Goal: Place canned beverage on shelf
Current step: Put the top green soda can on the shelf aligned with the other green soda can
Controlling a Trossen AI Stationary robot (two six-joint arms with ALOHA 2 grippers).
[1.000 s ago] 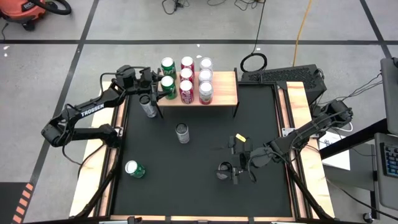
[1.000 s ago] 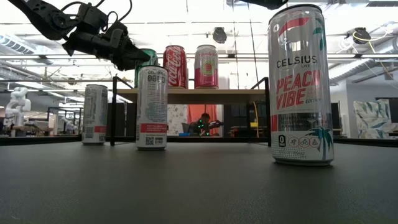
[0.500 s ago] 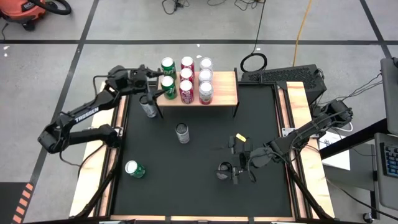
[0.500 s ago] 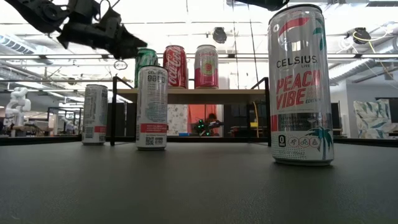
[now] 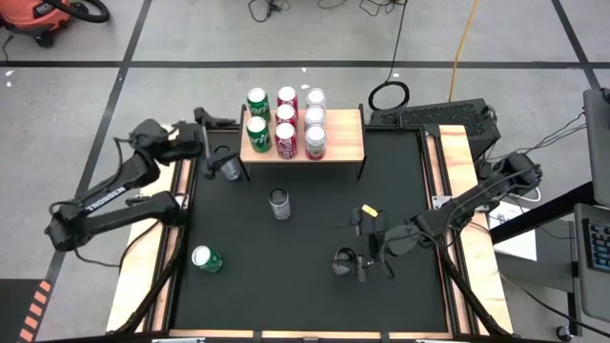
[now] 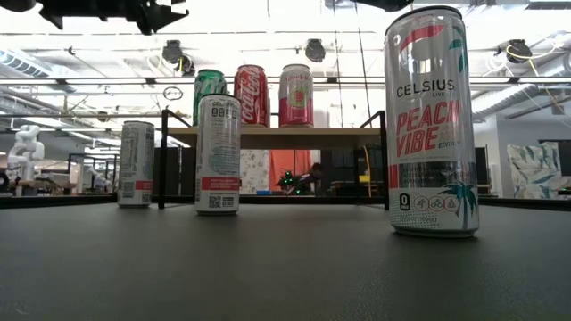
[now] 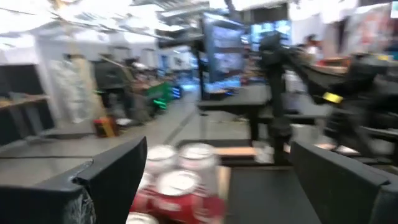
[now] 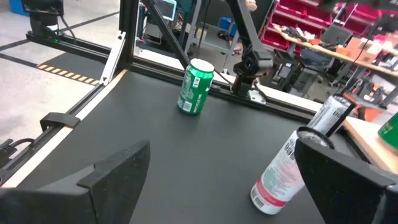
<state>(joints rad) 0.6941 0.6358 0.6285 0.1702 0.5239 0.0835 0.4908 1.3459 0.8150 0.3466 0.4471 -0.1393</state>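
1. On the shelf (image 5: 335,138) at the far side of the desk (image 5: 286,276), eight cans stand upright, long axes vertical, tops to the overhead camera: two green cans (image 5: 256,127) on its left end, three red cans (image 5: 286,126) in the middle, and three pale pink cans (image 5: 315,124) beside them. The right part of the wooden top is bare.
2. The left gripper (image 5: 212,143) is just off the shelf's left end, above the desk edge, fingers spread wide and holding nothing.
3. Below it a silver can (image 5: 230,168) stands upright on the mat, beside the shelf's front left leg.
4. Another silver can (image 5: 278,203) stands upright near the mat's middle, well apart from the shelf.
5. A green can (image 5: 204,258) stands upright at the near left of the mat.
6. The right gripper (image 5: 359,250) rests low over the near right of the mat, fingers spread and empty, with the peach can (image 6: 432,125) standing upright just beside it.
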